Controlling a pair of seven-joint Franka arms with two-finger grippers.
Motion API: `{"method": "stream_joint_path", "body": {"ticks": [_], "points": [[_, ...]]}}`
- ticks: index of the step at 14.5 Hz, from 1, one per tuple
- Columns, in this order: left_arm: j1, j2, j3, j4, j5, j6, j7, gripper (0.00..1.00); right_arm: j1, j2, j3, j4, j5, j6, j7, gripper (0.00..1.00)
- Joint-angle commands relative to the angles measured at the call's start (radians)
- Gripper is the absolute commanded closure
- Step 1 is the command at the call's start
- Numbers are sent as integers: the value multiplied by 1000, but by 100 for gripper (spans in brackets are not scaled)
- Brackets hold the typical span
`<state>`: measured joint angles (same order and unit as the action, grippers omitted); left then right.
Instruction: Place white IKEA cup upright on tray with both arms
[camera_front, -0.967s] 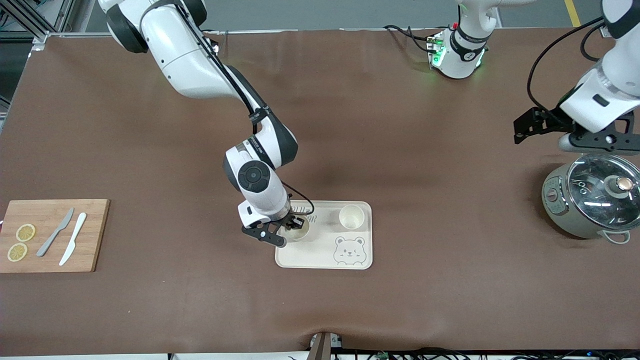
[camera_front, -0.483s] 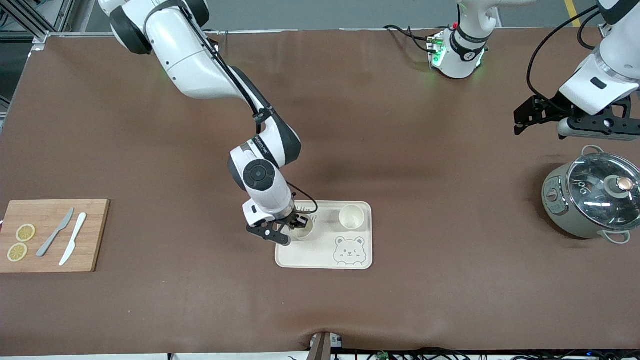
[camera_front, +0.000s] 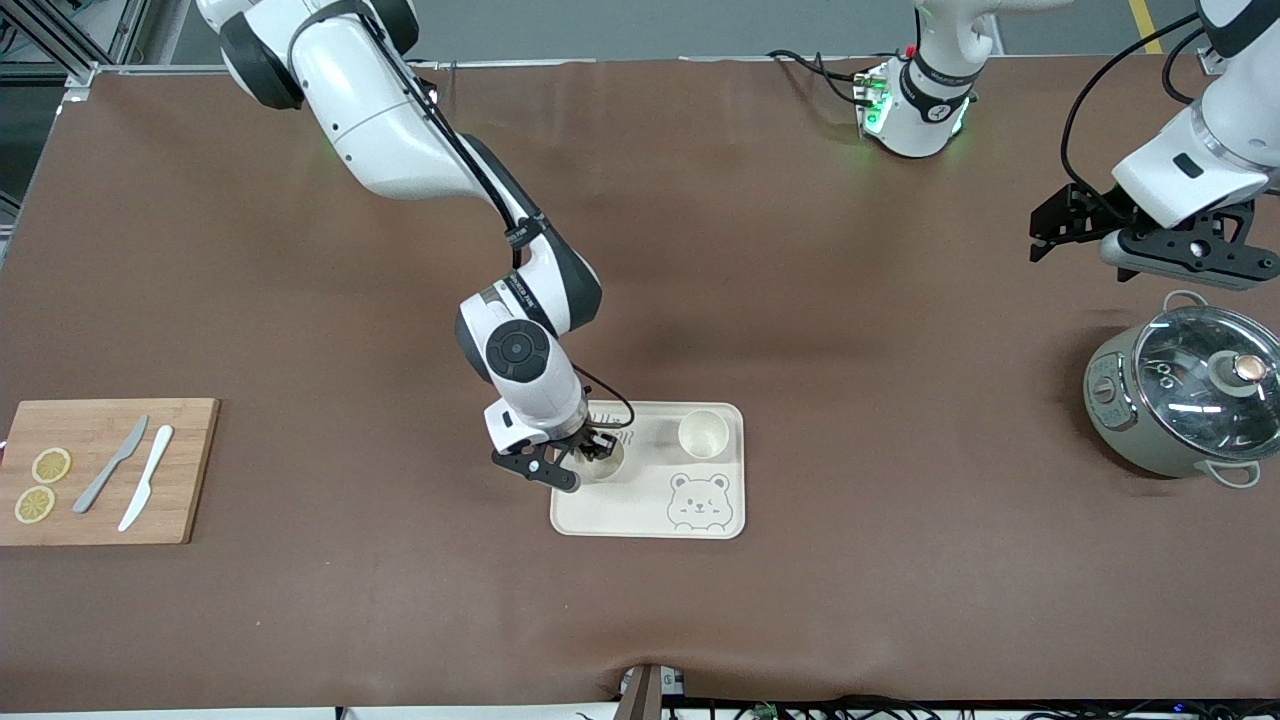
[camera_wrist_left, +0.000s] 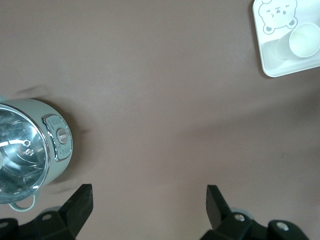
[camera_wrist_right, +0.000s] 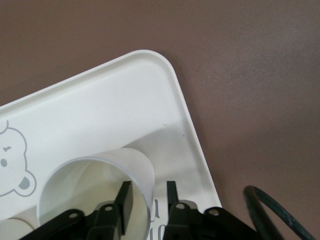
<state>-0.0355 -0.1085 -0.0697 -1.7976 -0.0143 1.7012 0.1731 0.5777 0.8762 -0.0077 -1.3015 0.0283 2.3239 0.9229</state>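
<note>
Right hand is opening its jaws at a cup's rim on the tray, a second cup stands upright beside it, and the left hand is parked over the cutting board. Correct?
Not quite. The left hand hangs open near the lidded pot, as the front view shows; the cutting board lies at the right arm's end. The rest holds: the right hand is opening its jaws at one cup's rim on the tray, the second cup upright beside it.

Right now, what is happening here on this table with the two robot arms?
The right gripper is down at a white cup standing upright on the cream tray, its jaws set on either side of the cup's wall. A second white cup already stands upright on the same tray, toward the left arm's end. The left gripper waits with jaws open, up in the air over the bare table beside the cooker pot.
</note>
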Motion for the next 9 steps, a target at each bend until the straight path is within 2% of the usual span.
{"method": "stream_joint_path", "body": {"ticks": [1,6,9], "points": [[-12,15,34,21,-44,-23,6,0,2,17,-5,25,-30,2,19,0],[-14,16,47,21,-53,-29,-14,0,-9,-17,-5,25,-57,-27,-2,0],[-12,19,47,21,-52,-29,-20,0,-16,-66,-5,31,-57,-130,-39,0]]}}
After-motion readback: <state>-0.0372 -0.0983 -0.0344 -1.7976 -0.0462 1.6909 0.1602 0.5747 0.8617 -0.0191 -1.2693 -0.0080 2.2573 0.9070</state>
